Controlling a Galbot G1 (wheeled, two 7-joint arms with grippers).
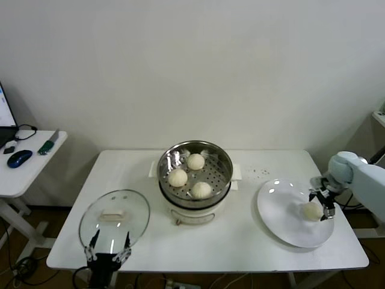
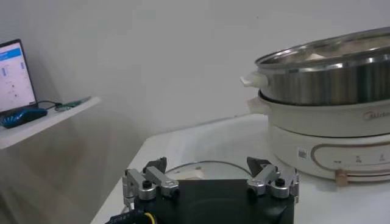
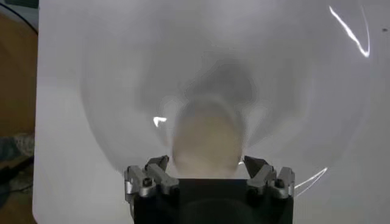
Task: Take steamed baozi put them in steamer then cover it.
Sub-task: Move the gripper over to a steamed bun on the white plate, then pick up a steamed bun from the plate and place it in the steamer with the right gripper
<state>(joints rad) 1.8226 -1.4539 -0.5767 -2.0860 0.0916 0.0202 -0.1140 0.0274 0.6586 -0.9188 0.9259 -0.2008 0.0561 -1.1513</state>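
The last steamed baozi (image 1: pixel 311 211), a smooth, cream-white dough round, is sitting on the flat white plate (image 1: pixel 283 223) to the right of the steamer (image 1: pixel 195 171), and the right gripper (image 1: pixel 322 203) is straddling it with its fingers spread wide on either side, not yet pressing the soft dough, apparently lining up to lift it. Three more buns (image 1: pixel 191 176) are already resting on the perforated floor of the shiny stainless-steel basket, which is standing on a white electric pot base (image 1: pixel 195 212) at the middle of the white table (image 1: pixel 240 247). Room for a fourth is showing on the basket's right side. The cover (image 1: pixel 114 220), clear glass ringed in metal with a flat cream handle, is lying to the front-left of the steamer, presumably parked until loading ends. The left gripper (image 1: pixel 108 248) is waiting just in front of it, fingers apart and holding nothing.
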